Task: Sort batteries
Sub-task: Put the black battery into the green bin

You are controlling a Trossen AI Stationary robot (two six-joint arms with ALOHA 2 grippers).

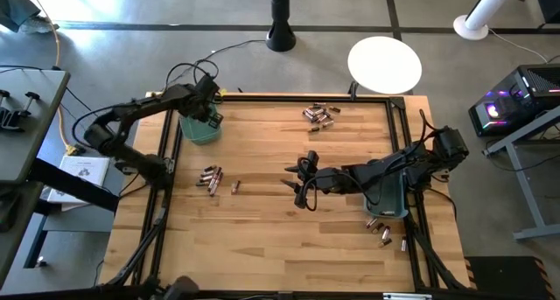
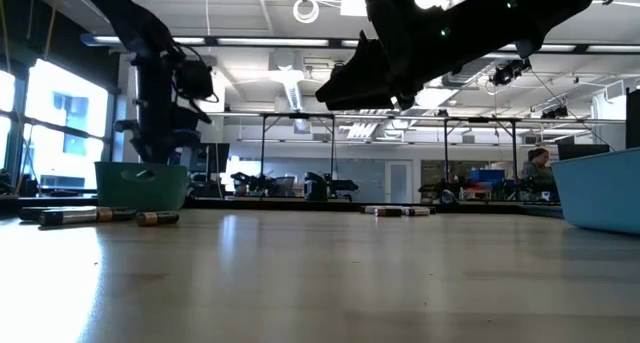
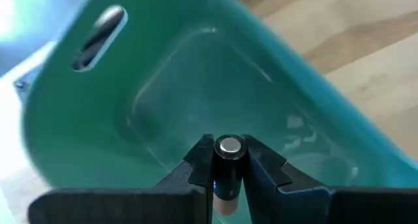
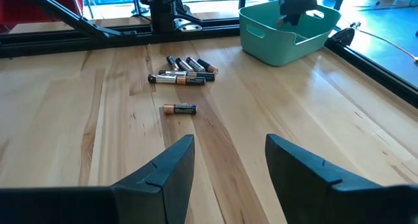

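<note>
My left gripper (image 1: 210, 116) hangs over the green bin (image 1: 201, 128) at the table's far left and is shut on one battery (image 3: 228, 160). My right gripper (image 4: 228, 142) stands open above the table's middle, in front of the blue-grey bin (image 1: 388, 195), with nothing between its fingers. Loose batteries lie on their sides on the wood. There is a cluster (image 1: 210, 177) with a single one (image 1: 235, 186) at the left, a group (image 1: 319, 115) at the far edge and a few (image 1: 382, 230) near the blue-grey bin. My left gripper pinches the battery by its dark barrel (image 3: 228, 168) between the two fingers. The battery lies along the fingers, with its silver end cap (image 3: 228, 145) facing up. The fingers slant down from above into the bin's opening, and the battery is lifted clear above the bin's floor.
The green bin (image 4: 287, 28) and blue-grey bin (image 2: 600, 188) stand at opposite sides of the wooden table, which has a black frame rail (image 1: 262, 97) around it. Bare wood lies between the battery groups in the middle and near part.
</note>
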